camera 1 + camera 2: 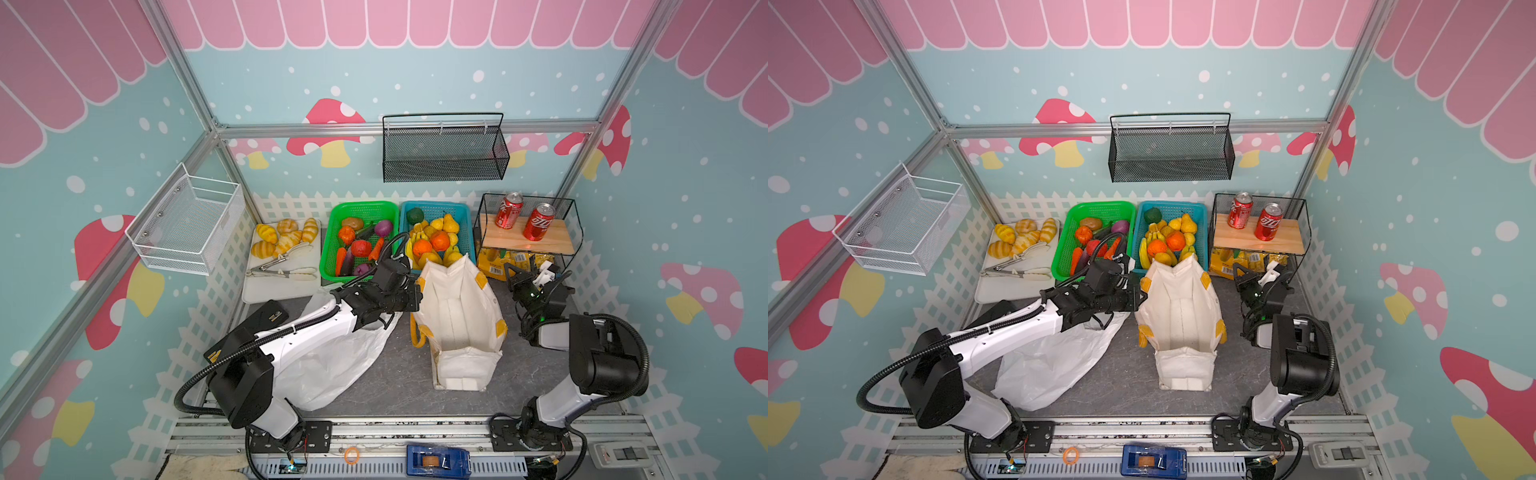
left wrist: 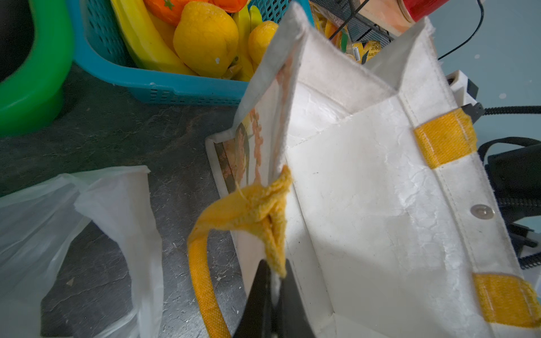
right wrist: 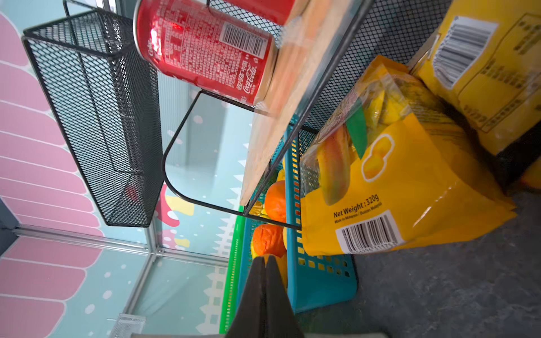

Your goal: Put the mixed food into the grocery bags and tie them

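My left gripper (image 2: pixel 273 270) is clamped on the cloth bag (image 1: pixel 457 307) at its rim, right by a yellow handle patch (image 2: pixel 275 210), propping the mouth open on the tabletop (image 1: pixel 395 374). My right gripper (image 3: pixel 265 262) is pinched shut on nothing, just short of the snack packets (image 3: pixel 395 181) under the wire rack (image 3: pixel 389 32).

My worry is that jaws this tight will shove a slick packet deeper instead of taking it. A high approach could clip the rack and topple a soda can (image 3: pixel 205 49). If the left arm tugs, the bag tips over.

The fruit (image 1: pixel 439 240) sits in the blue basket (image 1: pixel 434 203), and the plastic bag (image 1: pixel 332 365) lies flat, unfilled.
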Robot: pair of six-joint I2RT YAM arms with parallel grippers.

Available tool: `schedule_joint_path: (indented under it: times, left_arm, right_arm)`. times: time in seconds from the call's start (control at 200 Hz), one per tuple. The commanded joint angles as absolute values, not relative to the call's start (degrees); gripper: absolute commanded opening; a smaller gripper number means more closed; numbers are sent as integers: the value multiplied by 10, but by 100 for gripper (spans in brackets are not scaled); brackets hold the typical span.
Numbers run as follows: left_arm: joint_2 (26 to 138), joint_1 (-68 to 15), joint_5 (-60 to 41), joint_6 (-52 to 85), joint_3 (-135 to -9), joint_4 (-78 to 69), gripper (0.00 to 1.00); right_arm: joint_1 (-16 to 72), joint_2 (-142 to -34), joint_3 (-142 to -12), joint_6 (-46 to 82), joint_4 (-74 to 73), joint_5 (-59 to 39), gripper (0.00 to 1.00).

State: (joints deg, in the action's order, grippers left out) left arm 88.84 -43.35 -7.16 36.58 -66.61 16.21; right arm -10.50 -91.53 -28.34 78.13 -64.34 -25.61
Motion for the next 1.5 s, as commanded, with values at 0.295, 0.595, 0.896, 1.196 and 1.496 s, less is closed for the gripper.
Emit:
schedule_joint_path:
  times: [0.295,0.595,0.896,1.196,1.496]
  left_arm:
    - [886,-426,-79,351,-669,147,0]
    - [889,-425,-77,351,-665,146,0]
    - [888,-422,-77,352,-661,143,0]
    - [889,-421,-79,353,-659,142,0]
    - [893,-421,-81,352,-661,141,0]
  right_arm:
    - [-115,-983,-353,674,-478,-225,76]
    - [-107,-1063,-422,684,-477,-222,81]
    - [-96,-1123,-465,691,-455,-204,80]
    - [-94,-1122,-461,696,-471,-191,44]
    - [-94,-1046,-418,702,-495,-188,9]
